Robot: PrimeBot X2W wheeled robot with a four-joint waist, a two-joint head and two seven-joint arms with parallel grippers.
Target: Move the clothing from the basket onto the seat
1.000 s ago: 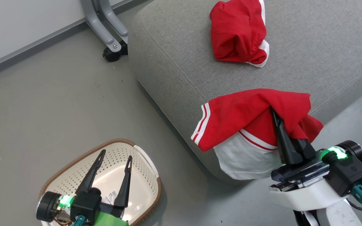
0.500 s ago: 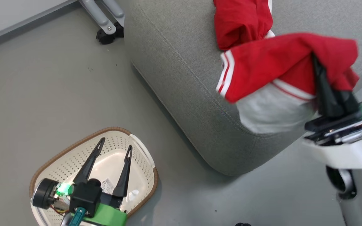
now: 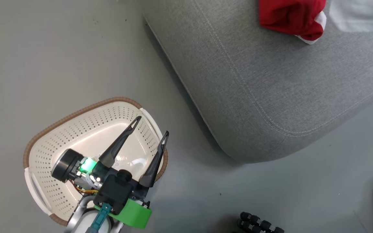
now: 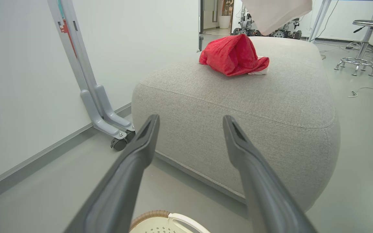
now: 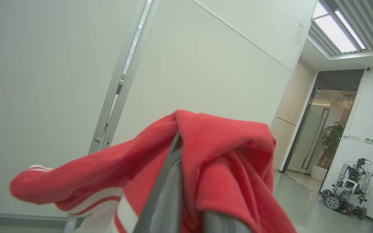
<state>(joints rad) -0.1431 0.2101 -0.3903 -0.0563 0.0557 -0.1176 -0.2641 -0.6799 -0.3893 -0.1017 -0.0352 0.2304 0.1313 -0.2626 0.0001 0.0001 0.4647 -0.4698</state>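
The right gripper (image 5: 179, 145) is shut on a red garment (image 5: 225, 152), which is draped over its fingers and held aloft. Its white lining (image 4: 274, 13) is seen hanging above the seat (image 4: 254, 97), beyond a second garment (image 4: 233, 56) laid on the seat. The drop spot is thus judged to be straight below, so only lowering and release are called for. The left gripper (image 3: 152, 125) is spread wide and empty beside the seat, over the basket (image 3: 60, 136).

The clothing (image 5: 225, 152) is bright red with white stripes and lining. The basket (image 3: 76, 126) is cream-white, dotted with holes, brown-rimmed; the seat (image 3: 270, 84) is woven grey.
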